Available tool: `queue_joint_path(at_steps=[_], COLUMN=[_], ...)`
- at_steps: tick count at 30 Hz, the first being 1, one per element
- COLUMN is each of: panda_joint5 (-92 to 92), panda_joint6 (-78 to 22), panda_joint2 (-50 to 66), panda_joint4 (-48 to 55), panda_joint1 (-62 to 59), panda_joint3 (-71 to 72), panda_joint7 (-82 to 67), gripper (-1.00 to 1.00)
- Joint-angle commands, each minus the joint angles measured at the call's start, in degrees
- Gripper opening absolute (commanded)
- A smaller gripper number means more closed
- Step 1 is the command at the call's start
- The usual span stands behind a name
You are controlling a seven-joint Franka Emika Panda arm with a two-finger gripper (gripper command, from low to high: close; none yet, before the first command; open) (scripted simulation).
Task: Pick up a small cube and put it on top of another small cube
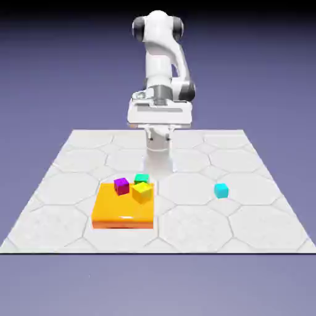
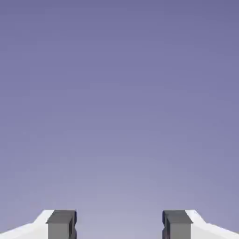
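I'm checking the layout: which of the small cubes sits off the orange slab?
The cyan cube, alone on the table toward the exterior view's right, and the green cube, just behind the slab; the purple and yellow cubes sit on the slab.

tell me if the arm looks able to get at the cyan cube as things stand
Probably yes: the cyan cube sits alone on bare table, apart from the orange slab, and the open fingers hold nothing.

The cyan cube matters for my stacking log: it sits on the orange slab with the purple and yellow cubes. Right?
Not quite. The cyan cube sits on the bare table, apart from the orange slab, toward the exterior view's right. The purple cube, yellow cube and green cube are at the slab, as the exterior view shows.
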Motion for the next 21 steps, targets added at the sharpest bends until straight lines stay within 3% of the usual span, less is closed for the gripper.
queue_joint_path(at_steps=[1, 21], panda_joint5=[1.4, 30.0], panda_joint6=[-0.1, -1.9], panda_joint2=[0.9, 18.1], panda_joint4=[-0.2, -3.3], panda_joint1=[1.4, 30.4], panda_joint3=[0.1, 2.7], panda_joint7=[-2.5, -52.3], gripper=[0.00, 0.00])
